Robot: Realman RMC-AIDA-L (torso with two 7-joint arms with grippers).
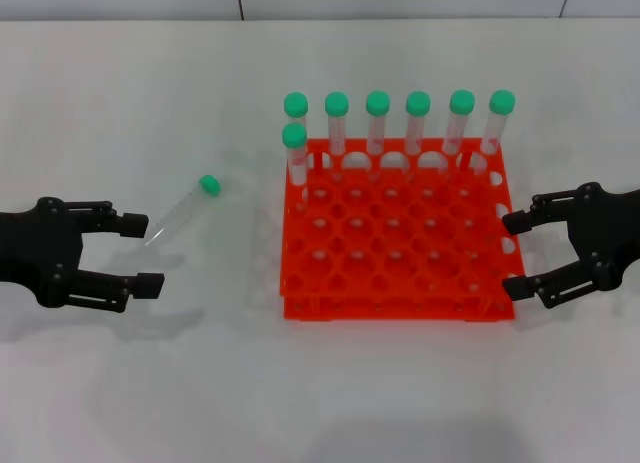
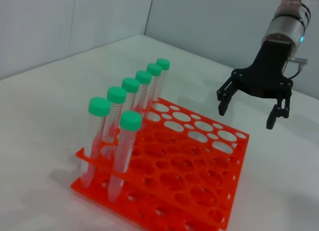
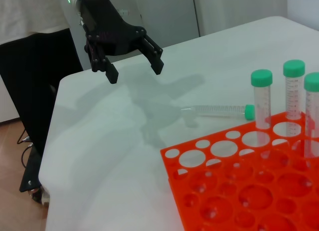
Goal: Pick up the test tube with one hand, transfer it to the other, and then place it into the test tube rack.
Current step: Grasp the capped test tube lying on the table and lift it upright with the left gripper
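Note:
The test tube (image 1: 183, 212) lies on the white table to the left of the rack, its green cap pointing to the far right and its tapered tip toward my left gripper. My left gripper (image 1: 142, 253) is open and empty, just short of the tube's tip. The orange-red test tube rack (image 1: 400, 305) stands in the middle. My right gripper (image 1: 512, 255) is open and empty at the rack's right edge. The right wrist view shows the lying tube (image 3: 219, 111), the left gripper (image 3: 134, 72) and the rack (image 3: 195, 160). The left wrist view shows the rack (image 2: 164, 156) and the right gripper (image 2: 246, 116).
Several green-capped tubes (image 1: 377, 123) stand in the rack's back row, and one more (image 1: 294, 155) stands in the second row at the left. They also show in the left wrist view (image 2: 130, 99). The table's front edge drops to the floor.

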